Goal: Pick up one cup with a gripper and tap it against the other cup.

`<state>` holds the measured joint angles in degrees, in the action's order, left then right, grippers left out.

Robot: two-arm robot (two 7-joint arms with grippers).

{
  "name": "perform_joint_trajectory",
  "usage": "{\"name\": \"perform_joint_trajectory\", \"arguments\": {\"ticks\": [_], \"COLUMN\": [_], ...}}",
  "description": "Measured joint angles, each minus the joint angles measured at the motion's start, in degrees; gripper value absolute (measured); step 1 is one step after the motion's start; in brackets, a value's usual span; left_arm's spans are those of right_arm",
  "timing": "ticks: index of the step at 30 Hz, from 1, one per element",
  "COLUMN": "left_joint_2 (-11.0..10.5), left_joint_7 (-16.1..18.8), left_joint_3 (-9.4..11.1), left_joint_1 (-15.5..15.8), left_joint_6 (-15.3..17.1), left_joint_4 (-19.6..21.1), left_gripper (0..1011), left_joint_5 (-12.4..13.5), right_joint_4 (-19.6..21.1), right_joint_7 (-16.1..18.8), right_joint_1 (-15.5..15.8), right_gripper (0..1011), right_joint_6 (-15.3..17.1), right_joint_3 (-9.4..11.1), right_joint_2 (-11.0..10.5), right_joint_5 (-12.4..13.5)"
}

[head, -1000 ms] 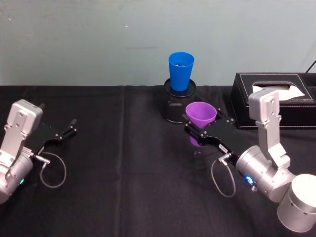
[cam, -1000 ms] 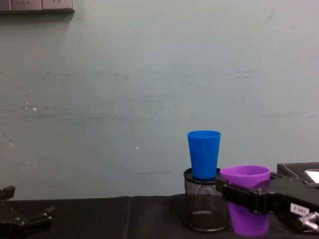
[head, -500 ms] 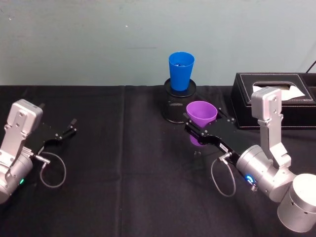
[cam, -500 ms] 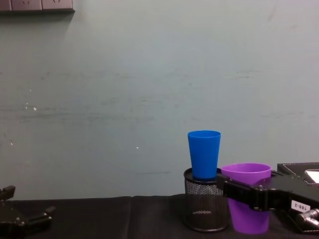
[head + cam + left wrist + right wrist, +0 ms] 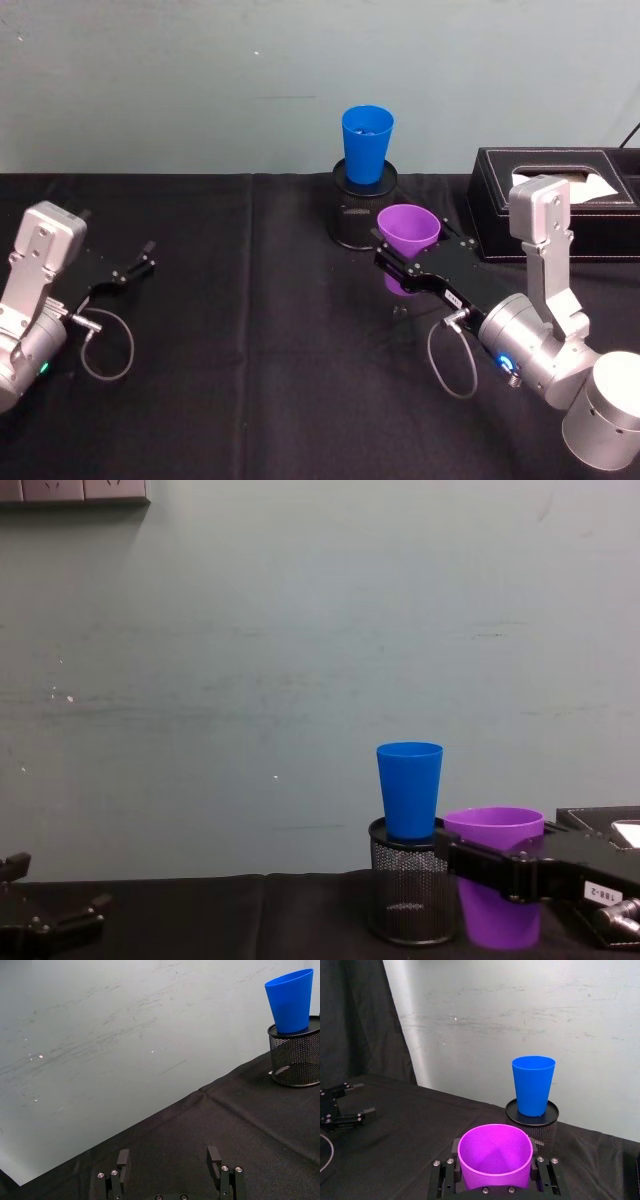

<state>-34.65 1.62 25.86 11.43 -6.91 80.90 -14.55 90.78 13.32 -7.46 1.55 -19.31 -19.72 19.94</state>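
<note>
Within the right pincer [image 5: 494, 1160], purple cup [image 5: 407, 232] upright, mouth up.

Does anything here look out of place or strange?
Yes: the blue cup stands on top of the black mesh pen holder, not on the table, an unusual raised perch. The purple cup is upright in the right end effector, nothing spilled. The left end effector rests open, far left.

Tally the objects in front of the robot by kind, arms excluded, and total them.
Cups: 2 (purple cup, blue cup)
Mesh pen holder: 1
Tissue box: 1
Total: 4
</note>
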Motion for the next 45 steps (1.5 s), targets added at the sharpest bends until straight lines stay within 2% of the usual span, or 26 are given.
{"name": "perform_joint_trajectory", "arguments": {"ticks": [45], "left_joint_2": [0.0], "left_joint_7": [0.0], "left_joint_3": [0.0], "left_joint_1": [0.0], "left_joint_6": [0.0], "left_joint_4": [0.0], "left_gripper": [1000], "left_joint_5": [0.0], "right_joint_4": [0.0], "right_joint_7": [0.0], "right_joint_1": [0.0], "right_gripper": [735], "right_joint_6": [0.1], "right_joint_3": [0.0], "right_joint_2": [-0.1], "right_joint_5": [0.0]}}
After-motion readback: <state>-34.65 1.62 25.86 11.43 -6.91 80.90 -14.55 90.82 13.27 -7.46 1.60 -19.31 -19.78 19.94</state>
